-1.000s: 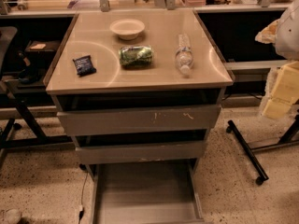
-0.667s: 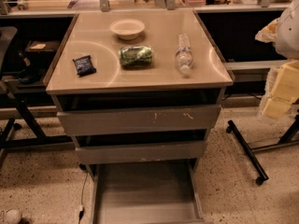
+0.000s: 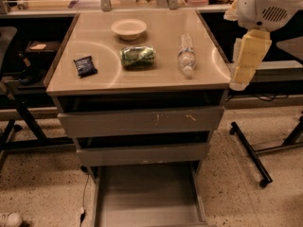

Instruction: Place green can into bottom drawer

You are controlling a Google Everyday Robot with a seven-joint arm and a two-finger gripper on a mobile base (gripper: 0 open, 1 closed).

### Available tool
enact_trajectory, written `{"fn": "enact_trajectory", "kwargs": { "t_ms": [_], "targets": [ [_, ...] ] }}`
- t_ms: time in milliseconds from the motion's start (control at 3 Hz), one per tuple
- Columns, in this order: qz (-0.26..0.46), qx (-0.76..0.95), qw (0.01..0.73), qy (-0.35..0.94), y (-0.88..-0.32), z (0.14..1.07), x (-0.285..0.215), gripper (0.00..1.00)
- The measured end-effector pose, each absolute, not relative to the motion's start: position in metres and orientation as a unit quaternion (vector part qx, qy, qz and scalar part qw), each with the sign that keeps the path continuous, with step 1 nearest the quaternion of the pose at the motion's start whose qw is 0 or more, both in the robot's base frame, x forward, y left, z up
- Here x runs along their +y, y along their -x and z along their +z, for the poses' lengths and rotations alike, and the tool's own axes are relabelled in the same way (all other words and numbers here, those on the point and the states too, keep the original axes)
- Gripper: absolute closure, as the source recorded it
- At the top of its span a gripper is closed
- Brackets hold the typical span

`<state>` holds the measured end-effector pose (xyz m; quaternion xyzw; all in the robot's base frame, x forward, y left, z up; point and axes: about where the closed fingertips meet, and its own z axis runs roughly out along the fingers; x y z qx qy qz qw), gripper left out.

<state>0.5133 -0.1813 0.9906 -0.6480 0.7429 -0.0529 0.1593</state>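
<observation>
**Can on the cabinet top, bottom drawer out, gripper off the right edge**

The grey cabinet stands square in front of me, and its tan top takes up the upper middle of my view. The bottom drawer is pulled out towards me. Its flat floor shows between low side walls, and its near end runs off the lower border. The two upper drawers sit further in, each with a dark gap above its front.

Right of the cabinet there is open speckled floor up to a black wheeled stand leg. On the left, a dark frame stands near.

The gripper hangs point down just beyond the top's right edge, its tip well above that edge. It touches nothing, and it is open.

The water bottle lies nearest that right edge, cap towards the front. The green can lies on its side mid-top, apart from the bottle. A bowl sits just behind the can. A dark blue packet lies to the can's left, near the left edge.
</observation>
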Motion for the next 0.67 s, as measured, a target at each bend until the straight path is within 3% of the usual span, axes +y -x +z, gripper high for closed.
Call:
{"fn": "enact_trajectory", "kwargs": {
  "t_ms": [667],
  "targets": [
    [-0.049, 0.725, 0.169, 0.666, -0.5554, 0.9964, -0.1469, 0.00]
  ]
}}
